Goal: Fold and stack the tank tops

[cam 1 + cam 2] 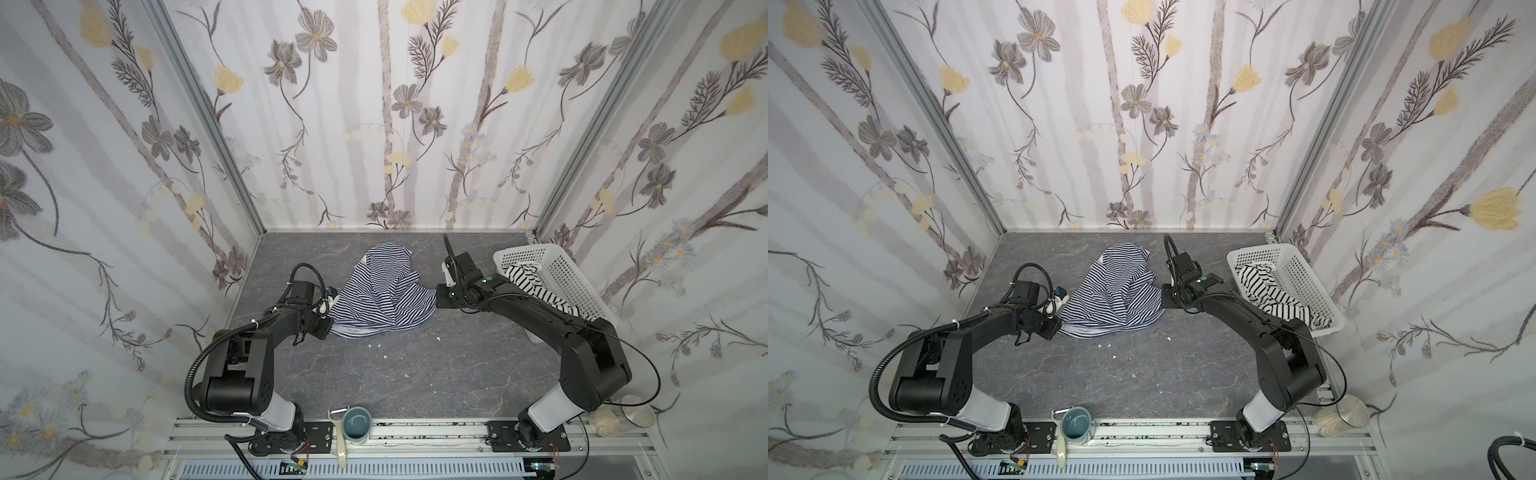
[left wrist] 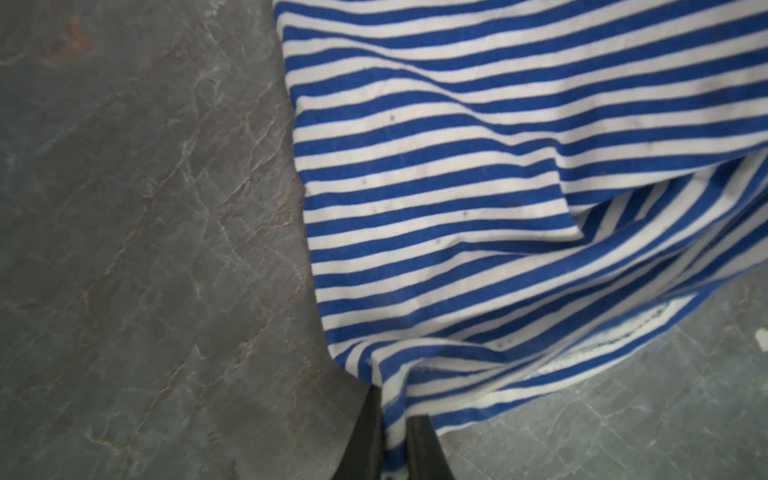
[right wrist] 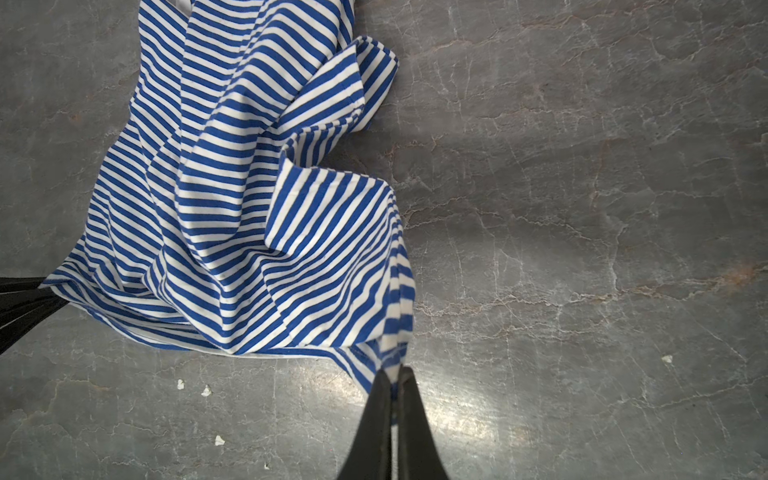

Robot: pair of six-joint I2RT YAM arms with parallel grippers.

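**Op:** What's in my L gripper?

**Spotter:** Your left gripper (image 2: 395,405) is clamped on an edge of the navy-striped tank top (image 2: 457,187). The cloth is pinched right btwn the fingers, and the rest fans away from the tips over the table (image 2: 145,249).

**Op:** And the R?

**Spotter:** Same deal. Your right gripper (image 3: 395,374) has its jaws closed on a bunched edge of that top, w/ fabric running straight off the tips. You seem to hold opposite sides so you can pull it flat (my read, not a given).

**Op:** How's the cloth past the tips?

**Spotter:** Rumpled. A flap is doubled over just beyond your right tips, and there are a few white crumbs (image 3: 205,390) on the table beside them. Btwn your two grippers the top is heaped in folds, and its far end trails away from both tools toward the back wall. It isn't spread yet, let alone folded, so I'd say you're early in the job.

**Op:** 2nd top?

**Spotter:** The black-striped tank top (image 1: 528,278) is behind your right gripper, past the wrist. It's lying in the white basket (image 1: 569,286) and partly hidden by your right arm. Neither tool touches it, and it's well apart from both sets of tips. It's prob parked there until no. 1 is done.

**Op:** Anything further off?

**Spotter:** A cup (image 1: 358,424) and a peeler (image 1: 338,440) sit back by the arm bases, well clear of your tips.
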